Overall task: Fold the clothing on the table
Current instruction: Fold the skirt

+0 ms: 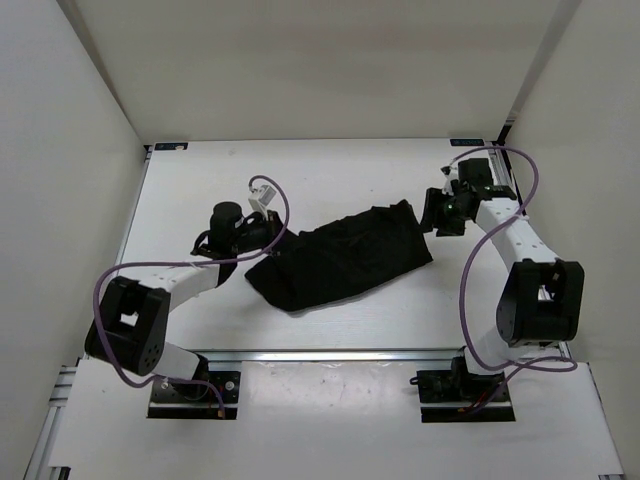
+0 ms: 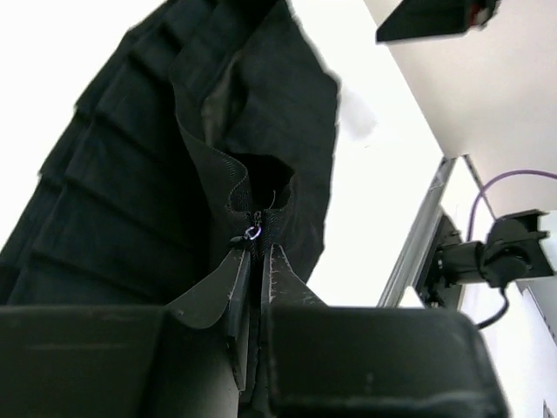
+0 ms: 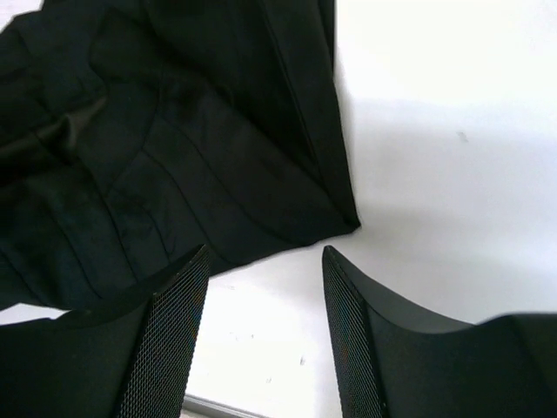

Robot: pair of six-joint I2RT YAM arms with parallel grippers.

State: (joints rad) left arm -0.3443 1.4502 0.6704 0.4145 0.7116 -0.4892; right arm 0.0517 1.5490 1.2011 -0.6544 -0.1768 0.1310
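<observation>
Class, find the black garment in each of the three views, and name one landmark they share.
Top external: garment at the middle of the table.
Left wrist: garment fills the left, pinched by the left gripper.
Right wrist: garment upper left, beyond the open right gripper.
Shared landmark: the white table.

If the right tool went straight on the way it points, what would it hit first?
Likely the corner of the black clothing on the table; the open right tool frames it, though depth is unclear.

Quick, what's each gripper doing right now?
Left gripper: closed, pinching the clothing.
Right gripper: open, holding nothing.
</observation>
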